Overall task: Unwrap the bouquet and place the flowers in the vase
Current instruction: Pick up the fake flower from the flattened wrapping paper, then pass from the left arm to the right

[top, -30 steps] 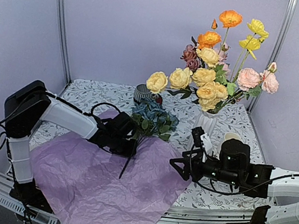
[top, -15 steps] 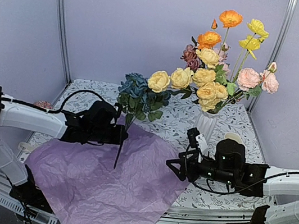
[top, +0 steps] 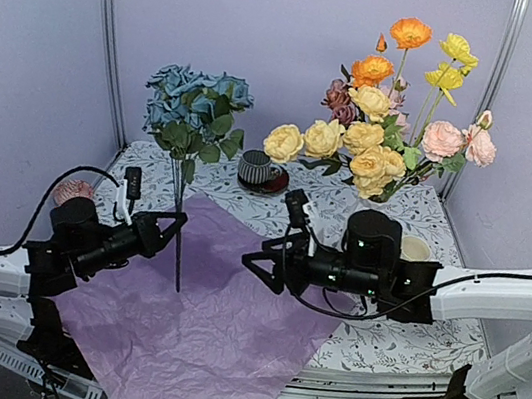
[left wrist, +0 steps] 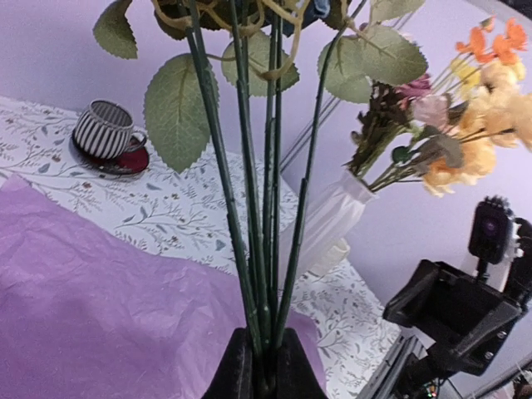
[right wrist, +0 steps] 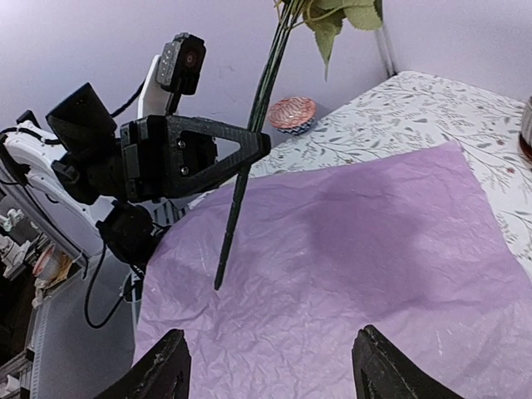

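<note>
Reaching in low from the left, pinching the stems of the dusty blue roses [top: 196, 97] upright in the left gripper [top: 174, 225] above the tissue paper [top: 183, 338], with the right gripper [top: 261, 265] stretched across the sheet, jaws spread and empty, open air between them, the vase [left wrist: 328, 220] behind the right arm.

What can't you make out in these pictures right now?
Top view: vase body hidden behind the right arm; cream cup half hidden too.
Both wrist views: blue roses blooms cut off by the top edge.
Left wrist view: left gripper jaws mostly cut off by the bottom edge.
</note>
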You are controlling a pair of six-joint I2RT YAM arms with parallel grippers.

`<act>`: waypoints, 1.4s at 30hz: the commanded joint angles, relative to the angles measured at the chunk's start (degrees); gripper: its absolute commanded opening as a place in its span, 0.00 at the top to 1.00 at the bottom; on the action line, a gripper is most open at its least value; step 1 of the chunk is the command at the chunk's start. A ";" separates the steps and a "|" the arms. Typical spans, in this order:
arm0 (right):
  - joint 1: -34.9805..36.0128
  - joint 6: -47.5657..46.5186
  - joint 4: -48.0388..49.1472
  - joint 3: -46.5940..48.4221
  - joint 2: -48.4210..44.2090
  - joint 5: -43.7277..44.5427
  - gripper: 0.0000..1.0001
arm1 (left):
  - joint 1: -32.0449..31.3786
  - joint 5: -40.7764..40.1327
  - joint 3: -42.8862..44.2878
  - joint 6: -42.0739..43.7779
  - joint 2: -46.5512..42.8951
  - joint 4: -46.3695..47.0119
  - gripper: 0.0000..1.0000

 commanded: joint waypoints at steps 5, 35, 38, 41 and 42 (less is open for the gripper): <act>6.46 2.13 7.58 20.42 17.09 -2.55 0.32 | -1.60 8.82 -9.86 5.50 -17.15 16.38 1.00; 7.20 -1.89 11.12 43.72 32.19 -10.05 0.60 | -2.71 23.19 -12.01 10.12 -23.58 16.06 1.00; 7.16 -1.50 11.06 43.64 31.86 -10.97 0.65 | -2.69 23.46 -12.40 9.93 -23.83 16.06 1.00; 7.21 -1.31 11.03 43.35 31.11 -11.19 0.75 | -2.75 23.35 -12.74 9.84 -24.28 15.66 1.00; 7.16 -1.40 11.03 43.17 30.78 -11.15 0.79 | -2.77 23.32 -12.88 9.85 -24.47 15.47 1.00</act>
